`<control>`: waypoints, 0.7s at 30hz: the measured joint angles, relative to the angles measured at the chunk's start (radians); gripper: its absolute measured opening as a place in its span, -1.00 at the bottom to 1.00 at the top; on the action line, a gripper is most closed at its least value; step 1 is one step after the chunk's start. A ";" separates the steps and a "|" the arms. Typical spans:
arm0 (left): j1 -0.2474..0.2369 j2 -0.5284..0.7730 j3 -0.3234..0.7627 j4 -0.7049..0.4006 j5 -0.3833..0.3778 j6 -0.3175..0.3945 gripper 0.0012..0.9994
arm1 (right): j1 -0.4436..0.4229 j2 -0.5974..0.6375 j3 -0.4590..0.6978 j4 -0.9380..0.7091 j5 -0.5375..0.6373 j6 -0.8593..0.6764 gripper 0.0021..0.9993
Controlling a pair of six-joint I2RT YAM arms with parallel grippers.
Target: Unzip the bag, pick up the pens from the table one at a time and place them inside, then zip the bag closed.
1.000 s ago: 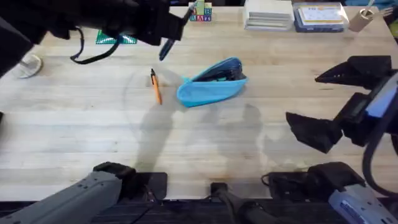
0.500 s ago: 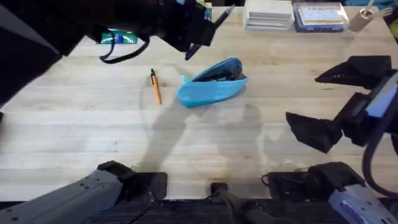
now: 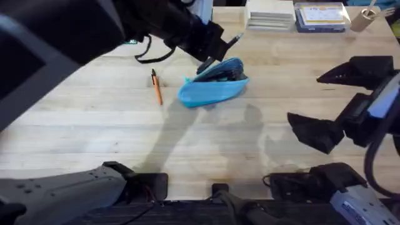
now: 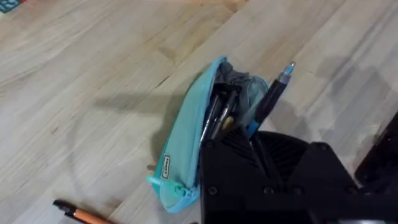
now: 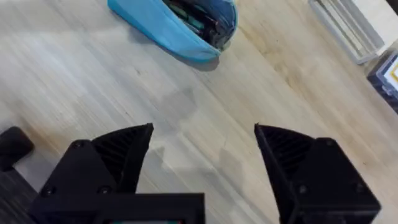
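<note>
The light blue bag (image 3: 211, 86) lies unzipped at the table's (image 3: 94, 137) middle back, with dark things showing in its opening (image 4: 224, 109). My left gripper (image 3: 209, 55) hangs just over the bag's far side, shut on the black pen (image 3: 229, 43), which sticks up past the fingers (image 4: 273, 96). The orange pen (image 3: 156, 87) with a dark tip rests on the wood left of the bag (image 4: 180, 155), and its end shows in the left wrist view (image 4: 78, 214). My right gripper (image 3: 325, 103) stands open at the right, well away from the bag (image 5: 168, 22), nothing between its fingers (image 5: 118, 152).
Along the back edge sit a stack of white books (image 3: 270, 14), a blue box (image 3: 320, 15) and a small cup (image 3: 362, 19). The left arm spans the upper left of the overhead view. Bare wood lies between the bag and the right gripper.
The left arm has carried the black pen rightward, from up and right of the orange pen to just over the bag. The right arm, the bag and the orange pen have stayed put.
</note>
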 joint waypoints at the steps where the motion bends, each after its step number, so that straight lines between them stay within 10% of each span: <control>1: 0.000 0.008 0.000 0.005 0.006 0.000 -0.92 | 0.000 0.000 0.000 0.000 0.000 0.000 0.99; 21: -0.007 0.181 0.000 0.043 0.038 0.027 -0.92 | 0.000 0.000 0.000 0.000 0.000 0.000 0.99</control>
